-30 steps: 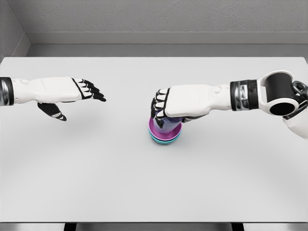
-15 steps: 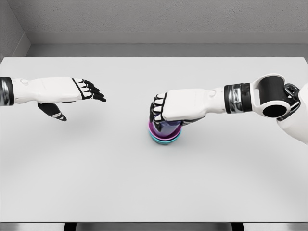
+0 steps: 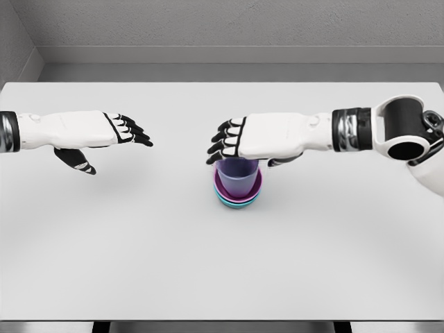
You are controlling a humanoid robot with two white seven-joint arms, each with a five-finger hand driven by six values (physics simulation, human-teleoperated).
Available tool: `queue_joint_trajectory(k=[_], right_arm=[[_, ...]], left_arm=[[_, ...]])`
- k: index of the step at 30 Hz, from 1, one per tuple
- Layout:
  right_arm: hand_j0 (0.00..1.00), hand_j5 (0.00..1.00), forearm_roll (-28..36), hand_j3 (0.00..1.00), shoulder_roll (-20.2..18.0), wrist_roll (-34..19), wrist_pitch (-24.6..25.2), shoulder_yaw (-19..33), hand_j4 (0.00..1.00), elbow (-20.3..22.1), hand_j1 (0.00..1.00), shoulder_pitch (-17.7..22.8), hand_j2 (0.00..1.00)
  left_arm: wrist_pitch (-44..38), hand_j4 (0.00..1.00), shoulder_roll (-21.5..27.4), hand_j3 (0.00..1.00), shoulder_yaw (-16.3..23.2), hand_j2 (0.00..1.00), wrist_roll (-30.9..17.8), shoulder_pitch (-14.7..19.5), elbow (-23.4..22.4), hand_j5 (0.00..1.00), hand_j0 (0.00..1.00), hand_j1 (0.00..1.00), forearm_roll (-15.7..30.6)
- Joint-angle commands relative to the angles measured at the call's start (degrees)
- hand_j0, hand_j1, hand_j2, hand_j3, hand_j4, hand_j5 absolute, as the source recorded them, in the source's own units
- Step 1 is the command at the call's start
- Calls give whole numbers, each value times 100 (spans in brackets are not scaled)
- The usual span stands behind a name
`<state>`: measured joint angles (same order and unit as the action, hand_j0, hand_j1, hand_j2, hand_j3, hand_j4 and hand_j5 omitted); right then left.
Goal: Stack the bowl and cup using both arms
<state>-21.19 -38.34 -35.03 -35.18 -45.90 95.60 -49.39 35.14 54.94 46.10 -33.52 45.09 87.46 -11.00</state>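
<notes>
1. Table: white, flat, carrying one stack a little right of its middle.
2. Stack, lower part: a teal bowl at the bottom, with a magenta bowl nested inside it; only the rims and upper walls show.
3. Stack, upper part: a pale purple cup, upright, mouth up, seated in the magenta bowl. Its long axis is vertical; its far rim is hidden by the hand above.
4. Right hand: palm down, fingers extended and slightly spread, holding nothing. It hovers directly over the cup's mouth; whether the fingertips touch the rim cannot be told.
5. Left hand: well apart to the left, fingers extended and loose, thumb hanging below, holding nothing.
6. Governing relation: the cup lies straight beneath the right hand, in line with the stack's vertical axis. The right hand is by far the nearer of the two.
7. Judgement: the stack looks complete, cup in bowls. The coming move is likely a clear lift away, straight up or back to the right, so that no finger drags the cup sideways.
</notes>
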Motion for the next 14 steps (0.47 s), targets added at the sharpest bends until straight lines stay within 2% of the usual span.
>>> queue_joint_trajectory(k=[1,3,4,5,6,8,9,10,14], right_arm=[[100,100,62,100,2,3,18,581,100,73,100,0,100],[100,100,71,100,-68,3,18,1012,100,29,100,79,100],[100,100,273,100,-340,3,18,1381,100,-243,100,219,100],[100,100,335,100,-472,3,18,1435,100,-480,100,308,100],[100,100,326,100,-490,3,18,1417,100,-1323,100,387,100],[100,100,326,100,-473,3,18,1426,100,-2554,100,448,100],[100,100,326,100,-473,3,18,1435,100,-2801,100,448,100],[100,100,326,100,-481,3,18,1426,100,-2827,100,448,100],[100,100,326,100,-473,3,18,1426,100,-2784,100,422,100]], left_arm=[[-14,100,8,100,-5,100,-5,0,-1,100,100,100,28],[-14,100,8,100,-5,100,3,0,-1,100,100,100,28],[-14,100,-9,100,-5,100,3,0,-1,100,100,100,28],[-14,100,-27,100,-5,100,3,0,-1,100,100,100,28],[-14,100,-36,100,-5,100,3,-9,-18,100,100,100,28],[-14,100,-45,100,4,100,3,-17,-44,100,100,100,28],[-14,100,-45,100,13,100,3,-79,-167,100,100,100,28],[-14,100,-62,100,4,100,3,-97,-352,100,100,100,28],[-14,100,-62,100,4,100,3,-105,-379,100,100,100,28]])
